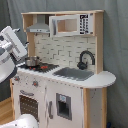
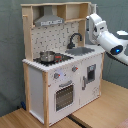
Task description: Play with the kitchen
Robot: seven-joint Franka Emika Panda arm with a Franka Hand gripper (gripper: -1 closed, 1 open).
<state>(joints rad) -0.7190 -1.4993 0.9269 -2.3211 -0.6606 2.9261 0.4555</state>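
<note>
The kitchen (image 1: 65, 95) is a tall white and light-wood toy unit, seen in both exterior views (image 2: 60, 75). A small metal pot (image 1: 32, 61) sits on the stove beside the grey sink (image 1: 74, 74) and black faucet (image 1: 86, 57). A range hood (image 2: 49, 21) hangs above the pot (image 2: 46, 56), and the oven door (image 2: 62, 95) is closed. In the second exterior view my gripper (image 2: 93, 22) is high up at the kitchen's right side panel, level with the top shelf. In the first exterior view my white arm (image 1: 12, 47) stands left of the stove.
A white microwave (image 1: 70, 24) door shows at the upper shelf. The kitchen stands on a wooden surface (image 2: 100, 110) in front of a grey backdrop (image 2: 10, 50). A white rounded object (image 1: 22, 121) shows at the bottom left of the first exterior view.
</note>
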